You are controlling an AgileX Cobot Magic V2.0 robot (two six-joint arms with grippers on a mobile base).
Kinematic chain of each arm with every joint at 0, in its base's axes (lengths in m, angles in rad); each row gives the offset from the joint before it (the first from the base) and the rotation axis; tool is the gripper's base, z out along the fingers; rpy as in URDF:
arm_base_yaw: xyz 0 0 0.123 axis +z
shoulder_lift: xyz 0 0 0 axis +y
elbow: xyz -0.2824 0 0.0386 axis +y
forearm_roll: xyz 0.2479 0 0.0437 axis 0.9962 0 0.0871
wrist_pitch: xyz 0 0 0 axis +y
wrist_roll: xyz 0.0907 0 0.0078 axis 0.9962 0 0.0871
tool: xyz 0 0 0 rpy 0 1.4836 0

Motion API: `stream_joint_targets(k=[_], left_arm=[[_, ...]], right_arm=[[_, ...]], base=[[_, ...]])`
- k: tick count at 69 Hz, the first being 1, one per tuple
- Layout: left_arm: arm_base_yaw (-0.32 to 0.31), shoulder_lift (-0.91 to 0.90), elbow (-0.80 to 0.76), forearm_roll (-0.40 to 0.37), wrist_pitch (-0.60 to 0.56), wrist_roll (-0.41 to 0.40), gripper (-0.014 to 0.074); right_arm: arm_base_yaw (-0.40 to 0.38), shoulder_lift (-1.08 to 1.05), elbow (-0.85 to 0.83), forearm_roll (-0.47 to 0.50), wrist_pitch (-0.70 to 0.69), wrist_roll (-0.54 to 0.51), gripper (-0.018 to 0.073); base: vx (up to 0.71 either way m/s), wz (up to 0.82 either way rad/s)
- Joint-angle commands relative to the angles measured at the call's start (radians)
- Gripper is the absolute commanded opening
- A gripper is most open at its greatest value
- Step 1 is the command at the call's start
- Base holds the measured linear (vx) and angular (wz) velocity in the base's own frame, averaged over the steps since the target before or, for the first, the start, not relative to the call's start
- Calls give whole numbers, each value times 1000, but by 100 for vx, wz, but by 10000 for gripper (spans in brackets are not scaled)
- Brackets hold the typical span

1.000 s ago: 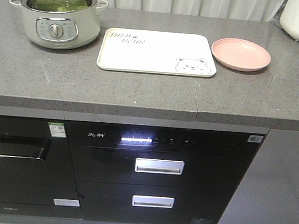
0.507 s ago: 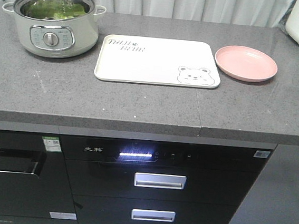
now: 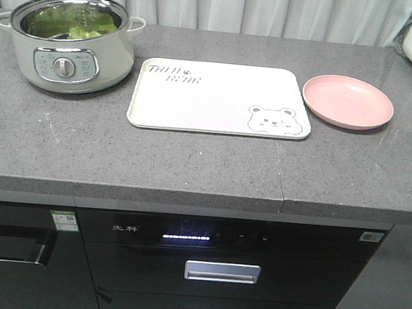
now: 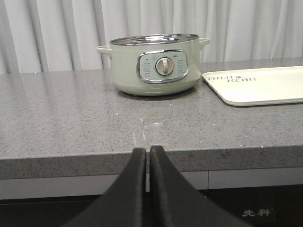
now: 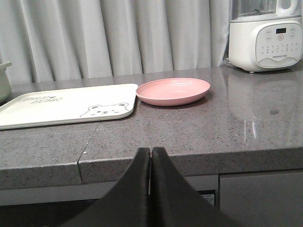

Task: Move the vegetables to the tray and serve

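Green lettuce leaves (image 3: 67, 23) lie inside a pale-green electric pot (image 3: 66, 57) at the back left of the grey counter. The pot also shows in the left wrist view (image 4: 154, 66), its inside hidden. The cream bear tray (image 3: 219, 97) lies flat at the counter's middle, bare; it shows in the left wrist view (image 4: 260, 85) and the right wrist view (image 5: 66, 106). My left gripper (image 4: 147, 150) is shut and empty, in front of the counter edge, facing the pot. My right gripper (image 5: 150, 150) is shut and empty, in front of the counter edge, right of the tray.
A round pink plate (image 3: 347, 101) sits right of the tray, also in the right wrist view (image 5: 173, 91). A white appliance (image 5: 265, 35) stands at the back right. Black cabinet drawers (image 3: 220, 273) are below the counter (image 3: 190, 167). Curtains hang behind.
The front view has moved closer and higher: the counter and its objects sit lower in the frame and the drawers have slid down. Nothing on the counter has moved.
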Motion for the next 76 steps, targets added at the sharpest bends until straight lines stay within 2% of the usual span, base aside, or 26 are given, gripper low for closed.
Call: stream_joint_targets(k=[1, 76], left_arm=[[-2, -15, 23, -5, -76, -7, -6], [-2, -15, 23, -5, -76, -7, -6]], right_arm=[[-3, -5, 16, -8, -78, -1, -3], [-3, -5, 16, -8, -76, -1, -3]], base=[[10, 0], [9, -1]])
